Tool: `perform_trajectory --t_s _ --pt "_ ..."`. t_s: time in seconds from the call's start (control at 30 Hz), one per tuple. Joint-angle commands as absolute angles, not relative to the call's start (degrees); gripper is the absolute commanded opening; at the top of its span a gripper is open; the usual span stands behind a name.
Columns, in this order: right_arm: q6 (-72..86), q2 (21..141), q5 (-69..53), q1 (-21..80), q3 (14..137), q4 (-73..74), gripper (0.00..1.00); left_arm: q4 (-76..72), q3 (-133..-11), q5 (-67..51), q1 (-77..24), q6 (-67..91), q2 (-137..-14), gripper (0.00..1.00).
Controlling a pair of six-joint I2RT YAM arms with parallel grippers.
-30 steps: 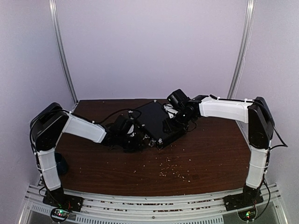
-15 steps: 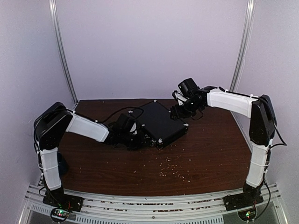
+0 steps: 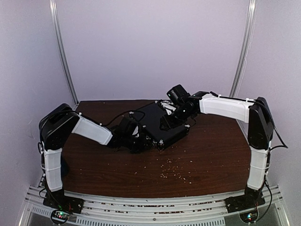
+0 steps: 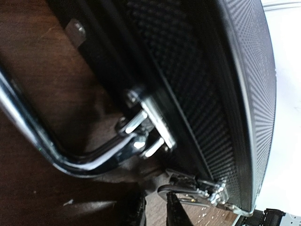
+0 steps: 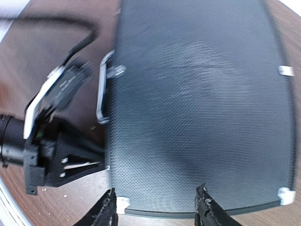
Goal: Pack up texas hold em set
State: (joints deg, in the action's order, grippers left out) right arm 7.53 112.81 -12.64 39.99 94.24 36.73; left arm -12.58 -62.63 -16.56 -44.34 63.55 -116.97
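The black case of the hold'em set lies shut on the brown table, its silver corners showing. No chips, cards, buttons or dice are in view. My left gripper is at the case's front edge. In the left wrist view its fingers stand a narrow gap apart with nothing between them, just below a chrome latch and beside the chrome handle. My right gripper hovers over the textured lid, wide open and empty, with fingertips near the lid's near edge.
Small crumbs are scattered on the table in front of the case. A dark blue mug sits half hidden behind the left arm at the table's left edge. Cables run along the arms.
My right gripper, lifted up and off to the case's right half a second ago, has come back down over the lid. The left gripper stays at the case's front edge, shifted slightly right.
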Motion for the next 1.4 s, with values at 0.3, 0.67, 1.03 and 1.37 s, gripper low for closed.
perform_trajectory --t_s 0.3,0.67,1.03,1.37 --pt "6.6 118.0 -11.6 43.1 93.5 42.1 0.5 -14.8 -65.7 -15.4 -44.6 66.1 -120.2 0.15" --pt "8.7 119.0 -12.6 43.3 90.6 41.9 0.49 -13.2 -67.2 -14.2 -44.8 66.4 -122.8 0.1" --pt "10.2 116.8 -12.4 43.4 89.0 39.3 0.5 -14.1 -63.9 -7.8 -45.5 63.5 -118.2 0.22" --pt "16.1 108.5 -13.5 41.6 90.8 33.8 0.69 -0.7 -51.0 7.3 -42.6 49.8 -89.1 0.79"
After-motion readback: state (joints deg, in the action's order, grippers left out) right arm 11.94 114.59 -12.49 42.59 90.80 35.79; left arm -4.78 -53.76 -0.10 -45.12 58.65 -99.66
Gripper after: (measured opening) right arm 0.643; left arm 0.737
